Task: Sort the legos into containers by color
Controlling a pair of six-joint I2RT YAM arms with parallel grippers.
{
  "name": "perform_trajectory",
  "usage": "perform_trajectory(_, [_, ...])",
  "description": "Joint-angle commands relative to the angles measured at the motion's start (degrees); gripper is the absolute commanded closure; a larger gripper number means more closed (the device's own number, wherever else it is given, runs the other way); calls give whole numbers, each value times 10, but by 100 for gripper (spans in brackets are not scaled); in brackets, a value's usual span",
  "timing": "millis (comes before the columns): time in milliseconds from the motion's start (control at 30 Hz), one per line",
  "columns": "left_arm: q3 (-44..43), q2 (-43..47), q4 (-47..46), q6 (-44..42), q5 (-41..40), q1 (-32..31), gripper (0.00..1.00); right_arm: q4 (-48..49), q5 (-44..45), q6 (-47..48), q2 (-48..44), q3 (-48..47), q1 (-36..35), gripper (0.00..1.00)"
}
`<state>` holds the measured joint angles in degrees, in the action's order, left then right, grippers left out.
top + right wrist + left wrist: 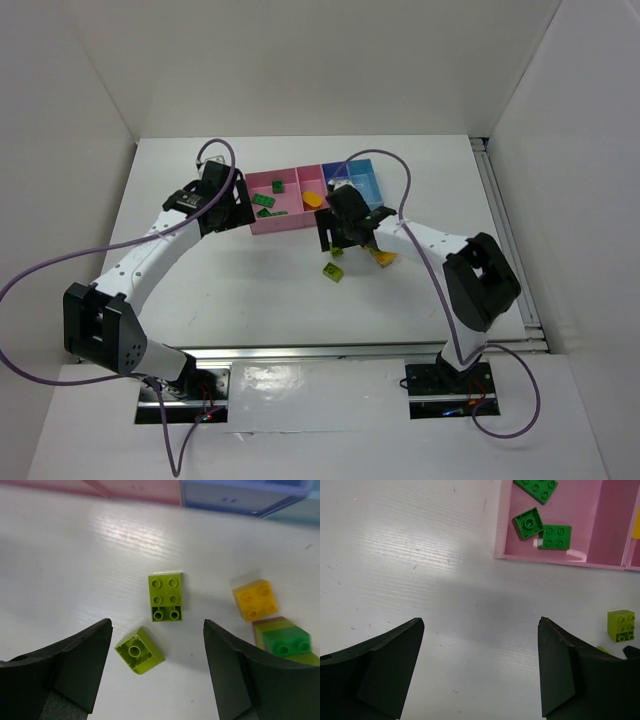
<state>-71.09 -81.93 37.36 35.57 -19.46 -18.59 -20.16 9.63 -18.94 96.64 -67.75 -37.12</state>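
left arm (pixel 150 255): we see it rise from its base, bend at the elbow and reach toward the far left of the table (pixel 250 300), with the wrist just left of the containers.
left gripper (pixel 481 622): jaws wide apart with nothing between them. It hangs over bare table, and the near left corner of the pink bin (pixel 560 558) is ahead of it.
right arm (pixel 430 240): we see it fold at the elbow on the right and sweep in toward mid-table, with the wrist just in front of the bins.
right gripper (pixel 157 625): spread wide and holding nothing, over the loose legos. We see no contact with any brick.
legos in bin: four dark green bricks (pixel 528 522) lie in the pink bin. An orange-yellow piece (pixel 313 199) sits in the next pink compartment.
legos on table: a lime brick (pixel 166 597) lies studs up, just ahead of the right gripper's gap. A small lime brick (pixel 140 651) lies tipped between the fingers, nearer the left one. An orange-yellow brick (pixel 255 599) lies to the right, and just beside it is a stack (pixel 285 642) with a dark green face.
containers: a joined row at the far middle of the table, pink on the left, then a purple-blue bin (pixel 333 171) and a light blue bin (pixel 372 183).
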Motion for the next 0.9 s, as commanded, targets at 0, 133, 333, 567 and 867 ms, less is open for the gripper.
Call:
perform_trajectory(0, [3,-2,-5,-2,-10,-2,7,27,-23,24,33,-5,-9,19])
perform_trajectory(133, [10,-2,-5,-2,-10,-7,7,33,3,24,78,-26,-9,20])
perform_trajectory(333, [10,-2,-5,-2,-10,-7,7,43,8,24,130,-50,-9,39])
perform_trajectory(567, [10,-2,-5,-8,-8,-7,7,31,85,14,23,-37,-20,82])
perform_trajectory(867, [4,-14,-5,-13,-2,-7,7,19,113,33,66,-137,42,82])
